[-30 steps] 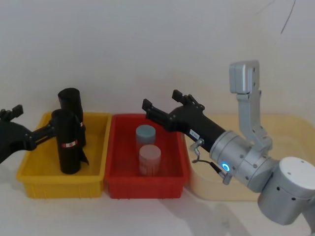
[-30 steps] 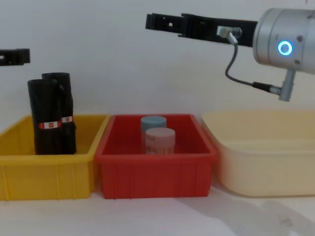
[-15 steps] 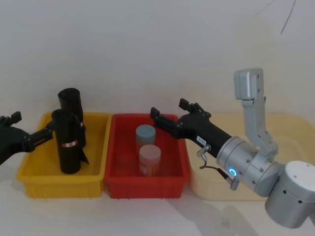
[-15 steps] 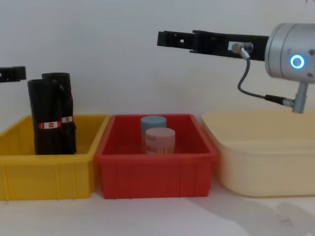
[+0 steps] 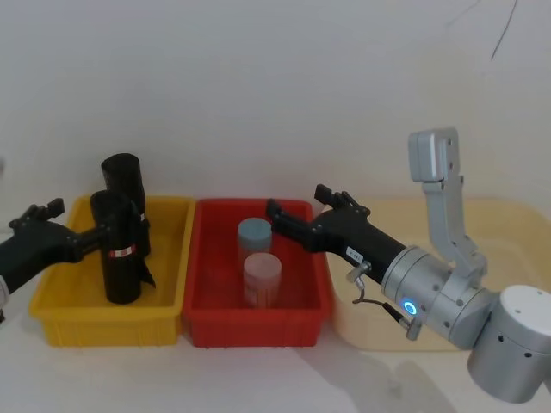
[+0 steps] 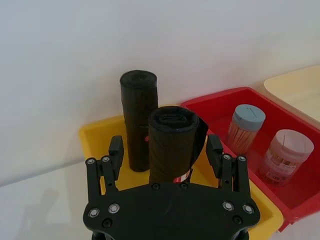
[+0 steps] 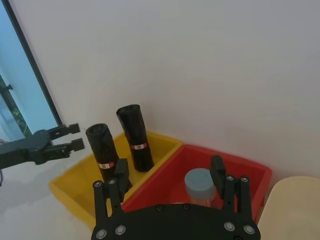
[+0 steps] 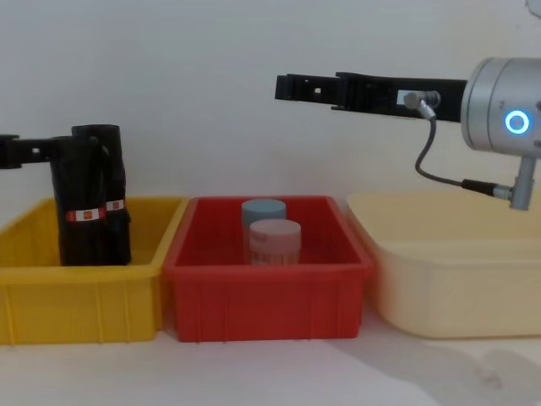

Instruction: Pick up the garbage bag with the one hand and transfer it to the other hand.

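Two garbage bag rolls stand upright in the yellow bin (image 5: 112,325). The front garbage bag (image 5: 120,258) (image 8: 80,203) carries a red-and-white band, and a second roll (image 5: 126,185) stands just behind it. My left gripper (image 5: 79,224) (image 6: 165,150) comes in from the left, open, and the front roll's upper part (image 6: 172,145) sits just ahead of its fingertips. In the chest view the left gripper (image 8: 38,150) reaches the roll's left edge. My right gripper (image 5: 299,200) (image 8: 292,87), blue ring on its wrist, hangs open and empty above the red bin.
The red bin (image 5: 258,331) in the middle holds a blue-lidded jar (image 5: 255,232) and a pink-lidded jar (image 5: 263,274). A cream tub (image 8: 456,292) stands at the right. A white wall runs close behind the bins.
My left gripper has come down and moved right until its fingertips are just short of the front roll. The right gripper has drawn back to the right and dropped a little.
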